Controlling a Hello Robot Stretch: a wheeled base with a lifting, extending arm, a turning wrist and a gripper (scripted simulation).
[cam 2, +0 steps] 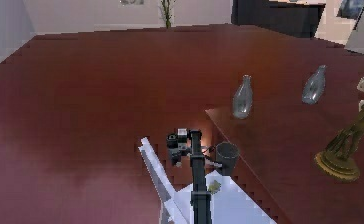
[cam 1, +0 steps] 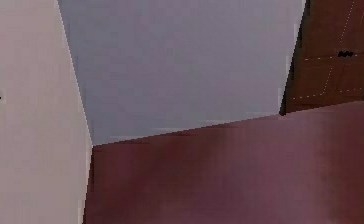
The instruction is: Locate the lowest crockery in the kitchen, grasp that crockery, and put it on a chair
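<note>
The fingers (cam 2: 176,141) sit at the far end of the dark arm (cam 2: 196,178), above red-brown floor (cam 2: 90,100). I cannot tell whether they are spread or pressed together, nor whether they hold anything. A white angular frame (cam 2: 158,172) lies just beside them. On the arm's other side, near it, a grey cup (cam 2: 227,153) is at the fingers, just off the edge of the brown counter (cam 2: 280,140). Farther out on the counter stand a glass bottle (cam 2: 243,97), a second bottle (cam 2: 314,85) and a gold statue (cam 2: 340,150). Ahead, a grey wall (cam 1: 180,60) meets a dark wooden door (cam 1: 330,55).
</note>
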